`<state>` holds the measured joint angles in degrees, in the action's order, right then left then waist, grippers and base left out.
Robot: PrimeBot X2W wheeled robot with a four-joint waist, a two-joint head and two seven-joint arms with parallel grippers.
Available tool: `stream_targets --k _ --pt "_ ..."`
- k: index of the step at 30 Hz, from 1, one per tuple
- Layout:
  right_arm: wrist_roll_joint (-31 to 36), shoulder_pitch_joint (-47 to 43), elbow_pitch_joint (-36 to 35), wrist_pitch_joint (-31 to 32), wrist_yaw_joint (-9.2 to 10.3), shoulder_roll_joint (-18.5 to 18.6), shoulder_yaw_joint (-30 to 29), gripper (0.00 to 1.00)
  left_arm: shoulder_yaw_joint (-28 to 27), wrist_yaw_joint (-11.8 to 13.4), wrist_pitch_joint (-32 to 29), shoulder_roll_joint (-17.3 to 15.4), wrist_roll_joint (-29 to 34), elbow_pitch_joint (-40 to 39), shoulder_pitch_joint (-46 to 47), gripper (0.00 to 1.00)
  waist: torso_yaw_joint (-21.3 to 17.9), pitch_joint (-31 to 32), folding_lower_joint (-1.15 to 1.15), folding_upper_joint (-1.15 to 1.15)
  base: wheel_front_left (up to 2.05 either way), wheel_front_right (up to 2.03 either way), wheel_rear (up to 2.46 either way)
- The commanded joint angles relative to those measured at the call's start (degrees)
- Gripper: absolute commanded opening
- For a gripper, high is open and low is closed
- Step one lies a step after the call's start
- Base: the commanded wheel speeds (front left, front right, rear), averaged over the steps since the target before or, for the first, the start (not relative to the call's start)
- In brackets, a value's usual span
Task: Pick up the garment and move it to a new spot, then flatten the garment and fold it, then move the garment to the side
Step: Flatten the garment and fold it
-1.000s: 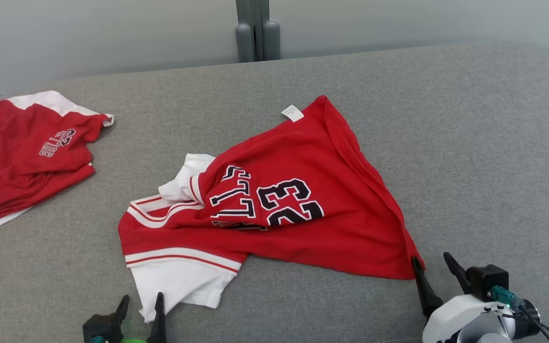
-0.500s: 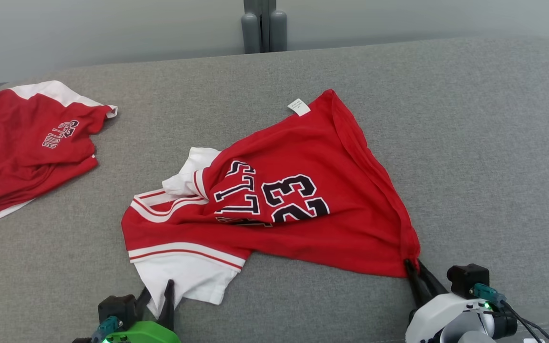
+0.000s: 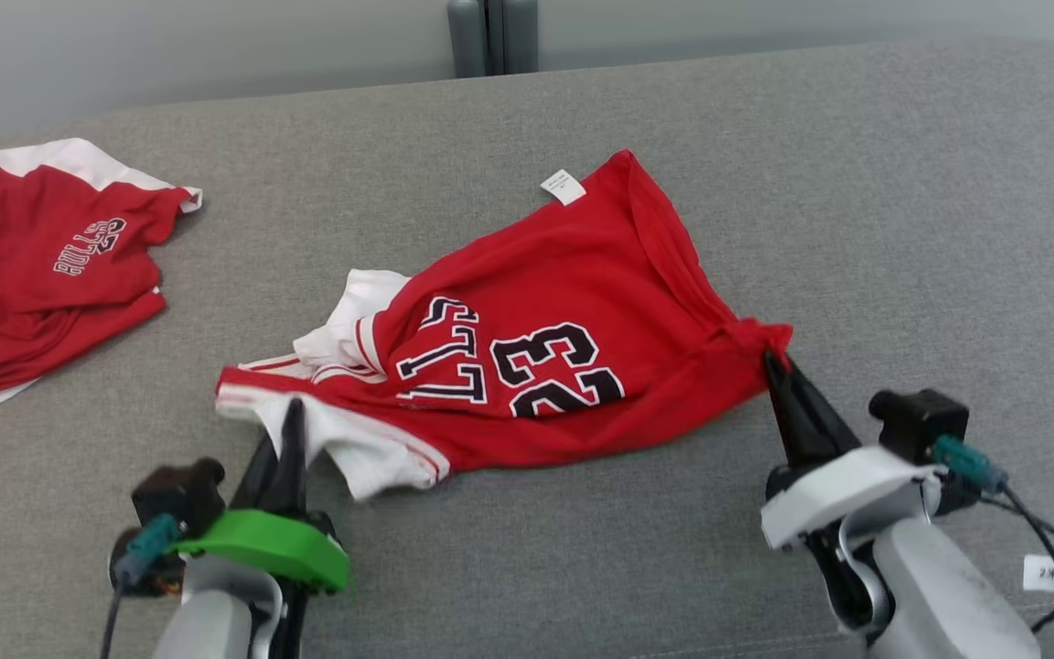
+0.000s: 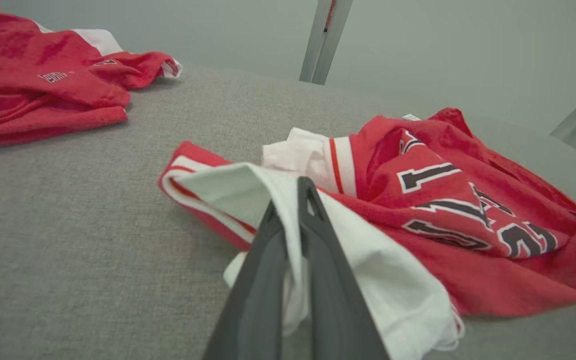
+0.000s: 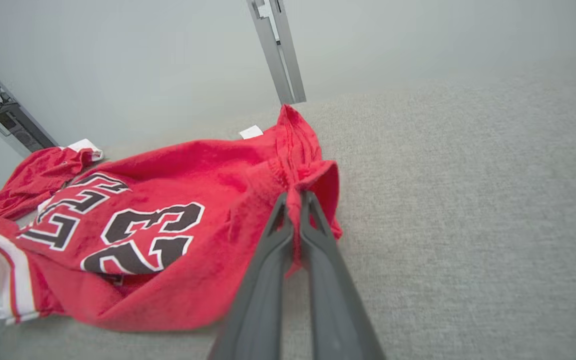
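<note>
**Item 1: garment** (image 3: 582,302). Red jersey with a white, red-striped sleeve, lying rumpled at the middle of the grey padded surface (image 3: 902,229).
- Grips: the left gripper (image 3: 293,414) is clamped on the near white sleeve hem. The right gripper (image 3: 771,360) is clamped on the right red corner, which bunches to a point.
- Open room: broad bare surface to the right and behind, and a bare strip in front.
- Markings: black, white-edged "23" and the letters "LLS", sideways from the head view. A white tag (image 3: 563,187) sits at the far hem, its print unreadable.

**Item 2: second red-and-white garment** (image 3: 24,275). It lies well apart from item 1, at the surface's left edge. Its small lettering is unclear.
</note>
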<state>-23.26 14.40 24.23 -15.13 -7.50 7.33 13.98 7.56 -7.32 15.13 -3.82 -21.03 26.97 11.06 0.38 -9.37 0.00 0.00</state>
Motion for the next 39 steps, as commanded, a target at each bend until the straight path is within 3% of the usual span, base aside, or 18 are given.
stream_targets --k 1,6,11,15,21,28,34,39 --pt "-1.5 2.7 -0.8 0.0 0.02 0.6 0.2 0.0 0.5 -0.3 0.0 -1.3 -1.6 -0.8 3.0 0.0 -0.6 -1.2 0.0 0.0 0.0 0.0 0.0" --pt "-5.6 13.1 0.2 0.0 0.02 1.5 2.3 0.0 4.4 -0.3 -1.4 -5.5 -4.7 -1.4 14.0 0.0 -1.3 -5.1 0.0 0.0 0.0 0.0 0.0" --pt "-13.0 31.0 6.4 0.6 0.02 1.4 3.7 0.0 6.7 -0.2 -6.6 -10.3 -10.2 0.4 32.5 0.0 -2.2 -12.4 0.0 0.0 0.0 0.0 0.0" --pt "-20.0 46.4 12.1 3.0 0.02 1.4 1.6 0.0 6.3 -0.2 -11.1 -11.7 -13.9 4.3 48.5 0.0 -2.7 -18.1 0.0 0.0 0.0 0.0 0.0" --pt "-23.6 69.4 20.9 6.3 0.02 1.6 -0.6 0.0 6.8 -0.2 -13.9 -11.6 -13.4 12.8 71.9 0.0 -2.9 -25.3 0.0 0.0 0.0 0.0 0.0" --pt "-24.2 86.9 30.6 3.9 0.02 1.0 -3.3 0.0 6.3 0.3 -10.8 -8.6 -13.1 21.7 91.5 0.0 -3.4 -27.2 0.0 0.0 0.0 0.0 0.0" --pt "-23.7 93.1 35.1 3.1 0.02 2.4 -2.5 0.0 7.4 -0.1 -8.3 -6.1 -13.7 25.4 98.8 0.0 -3.1 -28.1 0.0 0.0 0.0 0.0 0.0" --pt "-25.6 92.0 35.3 3.7 0.02 3.5 -1.2 0.0 9.7 -0.2 -7.1 -5.1 -14.5 26.7 98.3 0.0 -2.9 -29.6 0.0 0.0 0.0 0.0 0.0"
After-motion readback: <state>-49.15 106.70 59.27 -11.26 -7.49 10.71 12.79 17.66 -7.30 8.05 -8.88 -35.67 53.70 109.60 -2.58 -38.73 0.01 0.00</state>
